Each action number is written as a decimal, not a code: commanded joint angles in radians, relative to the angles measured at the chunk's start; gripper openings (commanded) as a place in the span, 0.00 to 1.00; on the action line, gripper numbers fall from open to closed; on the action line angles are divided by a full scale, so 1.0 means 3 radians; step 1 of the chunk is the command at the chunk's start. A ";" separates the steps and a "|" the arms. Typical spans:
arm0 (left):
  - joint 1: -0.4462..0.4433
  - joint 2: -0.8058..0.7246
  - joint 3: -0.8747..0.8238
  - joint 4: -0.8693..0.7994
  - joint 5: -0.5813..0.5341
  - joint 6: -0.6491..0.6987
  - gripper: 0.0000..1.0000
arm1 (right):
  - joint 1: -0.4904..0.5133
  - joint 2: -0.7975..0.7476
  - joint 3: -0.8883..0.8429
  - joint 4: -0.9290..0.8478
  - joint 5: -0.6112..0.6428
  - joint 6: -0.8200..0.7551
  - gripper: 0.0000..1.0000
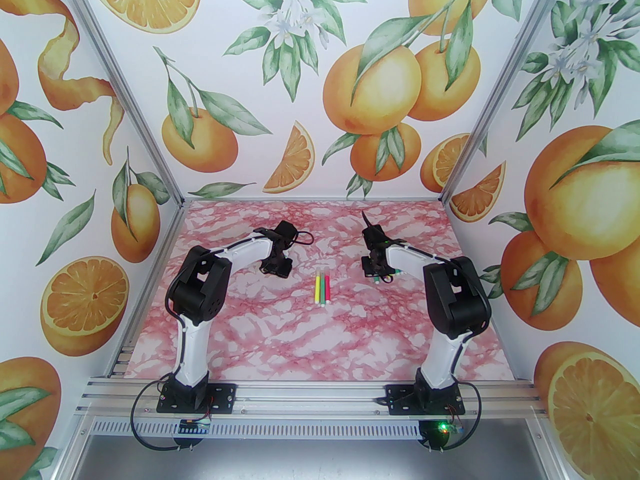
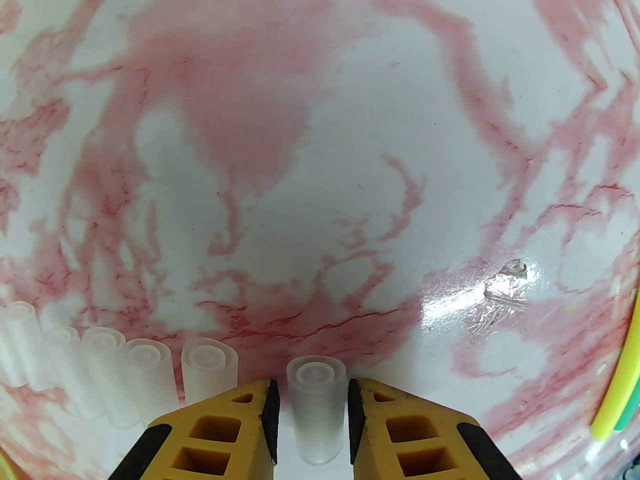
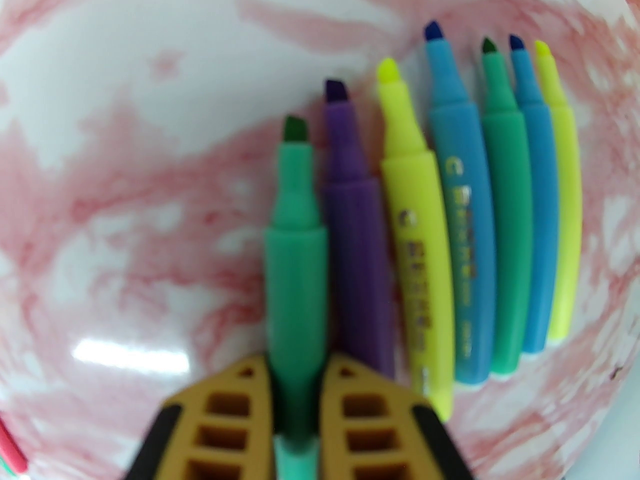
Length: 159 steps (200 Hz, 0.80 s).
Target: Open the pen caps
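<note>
Pink-veined marble covers the table (image 1: 320, 348), boxed in by walls (image 1: 75, 178) printed with oranges and leaves. From the top camera, 3 capped pens (image 1: 322, 288) lie side by side mid-table, between the 2 arms and well apart from both. The left gripper (image 1: 277, 268) points down at the table to their left. The right gripper (image 1: 374, 270) is low to their right, over a small cluster of colour.

At the left wrist, 1 pale, see-through pen cap (image 2: 317, 408) lies on the table between the yellow fingers (image 2: 220, 428). The jaws are slightly spread around it, with a thin gap showing on the cap's left side, so it is flanked, not squeezed. A row of loose caps (image 2: 147, 383) lies side by side just to the left, all off their pens. A yellow pen and a green one curve past the right edge (image 2: 612, 398).

At the right wrist, the jaws are pressed onto the rear of an uncapped green pen (image 3: 295, 268), its dark tip pointing away from the gripper (image 3: 295, 363). I cannot tell whether it rests on the table. Just to its right lie 6 bare-tipped pens (image 3: 465, 218), shoulder to shoulder: purple, yellow, blue, green, blue, yellow. A pink pen (image 3: 10, 448) shows at the near left corner.
</note>
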 commanded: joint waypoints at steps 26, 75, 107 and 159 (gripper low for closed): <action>0.0029 -0.0028 0.0064 -0.0029 -0.0103 0.0047 0.31 | -0.0038 0.0080 0.0064 -0.0100 0.0143 -0.0050 0.15; 0.0028 -0.0154 0.0047 0.0044 -0.0043 0.0057 0.40 | -0.0038 0.0014 0.0028 -0.0065 0.0138 -0.0034 0.29; 0.0024 -0.0260 0.0028 0.0079 -0.0039 0.0054 0.45 | -0.0035 -0.0058 0.0035 -0.0081 0.0125 -0.0034 0.30; 0.0024 -0.0489 -0.0053 0.0211 0.0233 0.0032 0.45 | -0.0025 -0.0329 -0.0043 -0.0073 0.0050 -0.0002 0.34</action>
